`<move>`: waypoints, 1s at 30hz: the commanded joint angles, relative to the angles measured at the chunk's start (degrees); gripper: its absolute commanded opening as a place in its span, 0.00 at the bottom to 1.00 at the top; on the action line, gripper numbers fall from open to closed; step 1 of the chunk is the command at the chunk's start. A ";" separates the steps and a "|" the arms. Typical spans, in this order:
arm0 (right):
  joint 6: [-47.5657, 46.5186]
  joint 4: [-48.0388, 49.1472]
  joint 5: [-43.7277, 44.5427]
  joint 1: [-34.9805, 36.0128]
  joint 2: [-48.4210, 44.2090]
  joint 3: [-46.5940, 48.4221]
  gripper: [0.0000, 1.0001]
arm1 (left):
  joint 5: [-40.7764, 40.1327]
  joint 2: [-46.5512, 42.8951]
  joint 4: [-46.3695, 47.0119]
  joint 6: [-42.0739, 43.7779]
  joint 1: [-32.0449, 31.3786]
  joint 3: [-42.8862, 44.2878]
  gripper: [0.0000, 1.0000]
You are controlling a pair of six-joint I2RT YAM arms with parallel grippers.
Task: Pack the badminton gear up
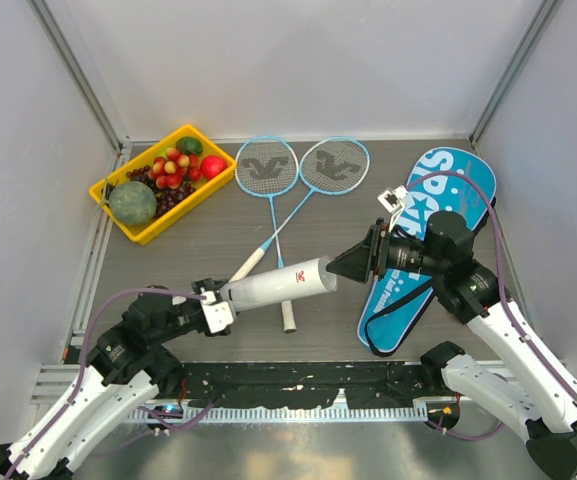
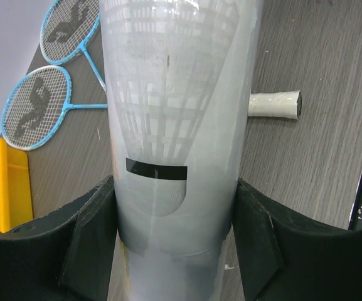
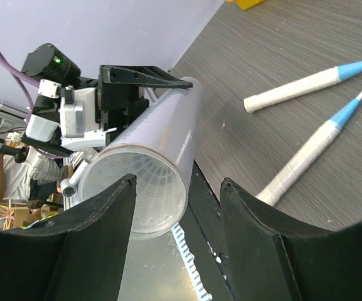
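**Tube held up to the right claw**

The left claw is clamped around the closed end of the long white tube, holding it near the middle of the tabletop's near edge, its open mouth turned towards the right edge. A feather shuttlecock shows through the tube's wall. The right claw sits just at that mouth, fingers apart with nothing between them. Two light-blue-framed rackets lie with heads side by side at the far edge, white handles crossing towards the tube. The blue "SPORT" bag lies slantwise along the right edge. A yellow fruit tray sits in the far left corner
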 commanded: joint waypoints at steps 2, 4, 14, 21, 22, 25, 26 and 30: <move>3.24 8.01 -4.27 0.18 -0.10 -0.26 0.61 | 2.58 -0.89 6.00 -1.44 -0.11 2.59 0.00; 3.68 8.97 -5.14 0.10 0.25 -0.96 0.61 | 2.93 -1.07 6.26 -1.79 -0.11 2.41 0.00; 5.26 12.76 -4.98 1.67 3.67 -4.66 0.55 | 5.31 0.07 9.42 -3.73 -0.11 3.20 0.00; 8.95 20.05 2.56 7.64 4.20 -6.76 0.52 | 6.88 1.48 16.18 -11.27 -0.11 3.99 0.00; 8.87 20.14 3.72 8.09 4.12 -6.85 0.52 | 7.59 1.83 17.41 -13.20 -0.11 4.34 0.00; 10.00 23.11 7.42 10.64 4.29 -8.25 0.51 | 8.73 2.53 20.67 -17.95 -0.11 4.87 0.00; 10.79 24.00 7.42 10.90 4.38 -8.43 0.50 | 8.73 2.80 21.63 -18.92 -0.11 4.96 0.00; 11.59 25.51 7.07 11.70 5.61 -9.75 0.46 | 8.30 2.80 24.71 -20.07 -0.11 4.35 0.00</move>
